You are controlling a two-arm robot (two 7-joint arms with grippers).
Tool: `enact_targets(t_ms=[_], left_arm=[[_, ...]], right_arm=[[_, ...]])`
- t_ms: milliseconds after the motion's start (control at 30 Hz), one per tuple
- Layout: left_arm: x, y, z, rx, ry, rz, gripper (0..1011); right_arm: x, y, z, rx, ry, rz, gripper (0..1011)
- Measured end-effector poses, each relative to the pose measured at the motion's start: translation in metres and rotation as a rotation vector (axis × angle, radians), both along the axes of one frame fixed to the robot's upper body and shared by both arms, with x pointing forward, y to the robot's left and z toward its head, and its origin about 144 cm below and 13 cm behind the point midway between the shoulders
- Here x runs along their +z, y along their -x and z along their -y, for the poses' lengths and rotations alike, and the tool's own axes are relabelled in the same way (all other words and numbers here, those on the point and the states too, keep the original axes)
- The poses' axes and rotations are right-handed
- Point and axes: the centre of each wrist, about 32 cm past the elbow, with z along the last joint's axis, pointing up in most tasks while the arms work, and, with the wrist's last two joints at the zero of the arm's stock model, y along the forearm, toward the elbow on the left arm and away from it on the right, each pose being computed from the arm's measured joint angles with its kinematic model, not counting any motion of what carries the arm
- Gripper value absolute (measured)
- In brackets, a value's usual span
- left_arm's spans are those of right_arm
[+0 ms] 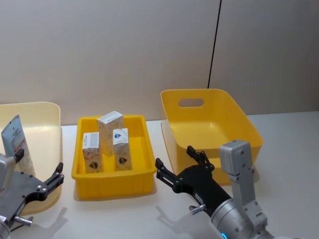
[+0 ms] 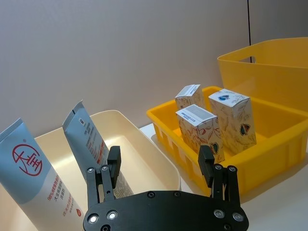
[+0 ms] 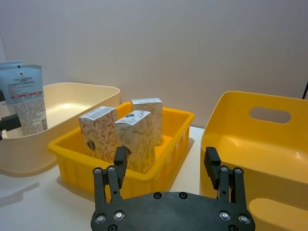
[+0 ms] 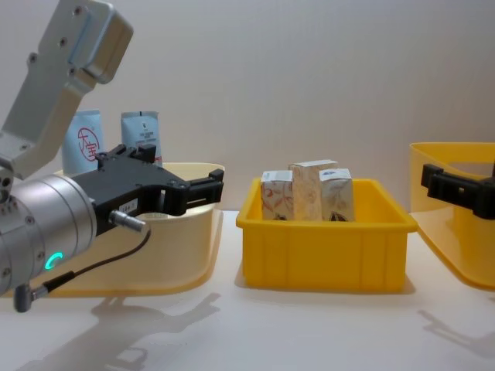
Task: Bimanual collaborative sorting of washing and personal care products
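Either side of yellow tray [image 1: 112, 188] of cartons [image 1: 110, 127]: left gripper [image 2: 160, 155], right gripper [image 3: 165, 155] spread, empty.

Bright, even overhead light; soft shadows, sharp focus.

A low yellow tray [image 1: 112, 185] sits on the white table [image 1: 294, 149] ahead of and between the left claw [image 2: 160, 154] and the right claw [image 1: 175, 157], a cream bin [image 1: 47, 124] just beyond the left claw, a taller yellow bin [image 1: 219, 107] just beyond the right claw.
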Motion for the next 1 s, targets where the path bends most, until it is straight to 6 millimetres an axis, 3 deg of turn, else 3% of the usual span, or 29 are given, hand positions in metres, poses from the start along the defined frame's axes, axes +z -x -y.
enact_targets(t_ms=[1000], left_arm=[[0.0, 0.0, 0.0, 0.0, 0.0, 0.0, 1003]], right_arm=[[0.0, 0.0, 0.0, 0.0, 0.0, 0.0, 1001]])
